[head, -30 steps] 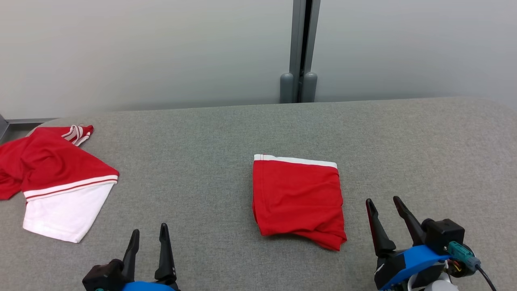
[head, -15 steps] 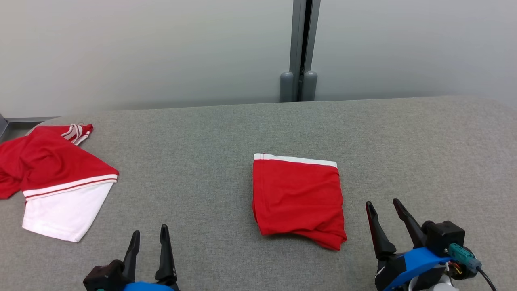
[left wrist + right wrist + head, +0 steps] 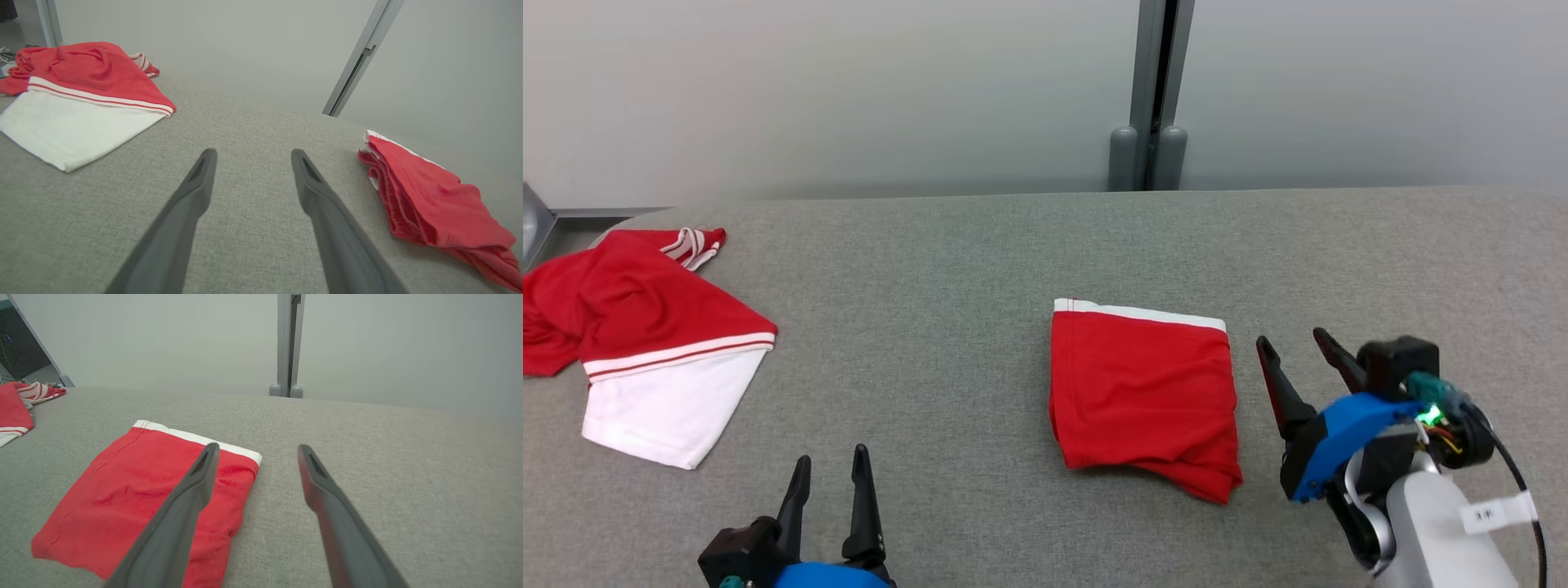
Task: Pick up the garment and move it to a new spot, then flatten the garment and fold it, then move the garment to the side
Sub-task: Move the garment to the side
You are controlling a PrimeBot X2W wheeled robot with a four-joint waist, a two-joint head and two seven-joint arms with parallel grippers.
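The garment [image 3: 1143,392] lies folded into a red block with a white band along its far edge, near the middle of the grey surface [image 3: 947,269]. The right end effector [image 3: 1290,337] hangs just beside its right edge with its fingers spread and nothing between them. The left end effector [image 3: 832,456] is equally spread and empty, low at the near edge and well apart from the garment.

Folding looks done, so what remains is probably the shift to the side, and that is where it could come undone. The near right corner is the weak spot (the layers there bulge and splay instead of lying flush). A pinch that catches only the top layer would peel the fold open as it lifts. Dragging rather than lifting is also risky, since the woven surface looks likely to hold the bottom layer back while the upper ones slide. A one-sided grip may let the free half droop and unfold. Going left, it could land on the red-and-white cloth [image 3: 654,343] at the far left.
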